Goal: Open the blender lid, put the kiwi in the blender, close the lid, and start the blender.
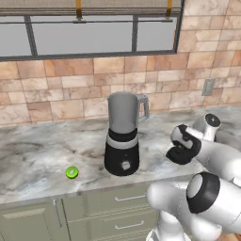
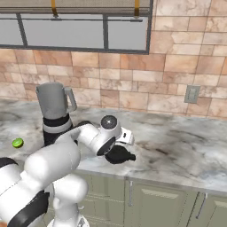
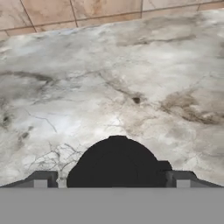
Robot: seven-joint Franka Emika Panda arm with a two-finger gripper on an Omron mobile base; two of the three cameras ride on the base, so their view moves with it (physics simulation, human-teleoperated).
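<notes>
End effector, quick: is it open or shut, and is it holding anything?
End effector: open, holding nothing; the lid sits on the counter between its fingertips.

Two base views look forward and down from behind, sharing the blender (image 1: 122,136); the hand view hangs close over the counter (image 3: 131,78).

glossy white rounded arm (image 1: 214,157), black joints, seemingly grey fingertips (image 3: 40,179).

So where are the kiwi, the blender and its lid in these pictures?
kiwi (image 1: 72,172): left base view, on the middle of the green fruit.
blender (image 1: 122,141): left base view, on the silver band below the jar.
lid (image 3: 117,164): hand view, on its black top, lying on the counter.
</notes>
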